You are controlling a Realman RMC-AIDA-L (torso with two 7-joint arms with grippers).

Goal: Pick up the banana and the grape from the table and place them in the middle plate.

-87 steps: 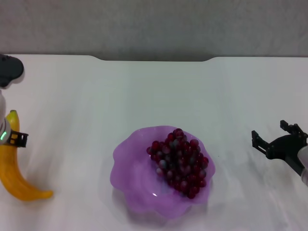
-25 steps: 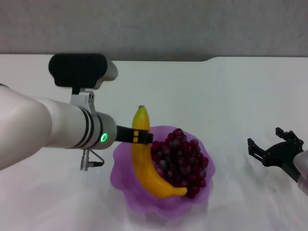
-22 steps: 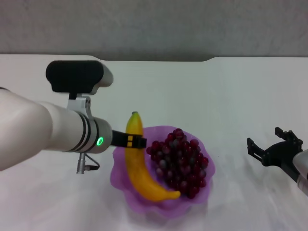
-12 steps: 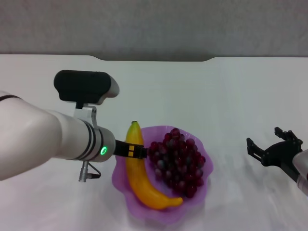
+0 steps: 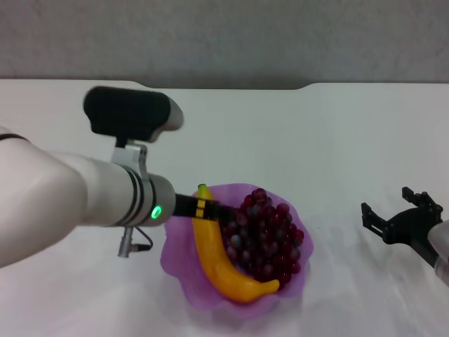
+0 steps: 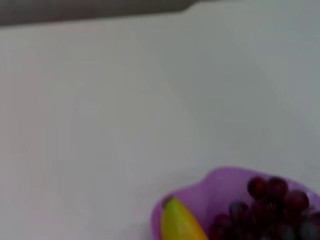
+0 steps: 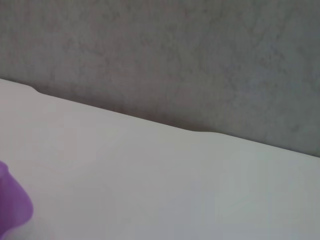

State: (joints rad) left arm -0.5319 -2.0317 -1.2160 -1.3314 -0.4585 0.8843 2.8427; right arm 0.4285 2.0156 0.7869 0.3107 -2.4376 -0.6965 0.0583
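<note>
Head view: the middle plate (image 5: 184, 270), translucent purple with a scalloped rim, sits on the white table (image 5: 295, 140) near its front edge. The grape (image 5: 265, 235) bunch lies in the right half of the plate. The banana (image 5: 224, 256) lies in the left half, its curve running from the stem end at the far-left rim down to the near rim, touching the grapes along its inner side. The left gripper (image 5: 203, 206) reaches in from the left side and sits at the banana's stem end (black finger with yellow markings across the fruit); its jaws are opening, no longer clamped on the banana. The right gripper (image 5: 401, 220) hovers over the table at the right edge, well apart from the plate, its black fingers spread apart and holding nothing.

Left wrist view: the plate rim (image 6: 210, 181) shows against the table (image 6: 125, 100), with the banana's stem end (image 6: 179, 222) inside beside several grapes (image 6: 270, 195). No fingers are visible here.

Right wrist view: bare table (image 7: 150, 175), the notch in its far edge, a grey wall (image 7: 175, 55), and a sliver of the purple plate (image 7: 12, 205).
</note>
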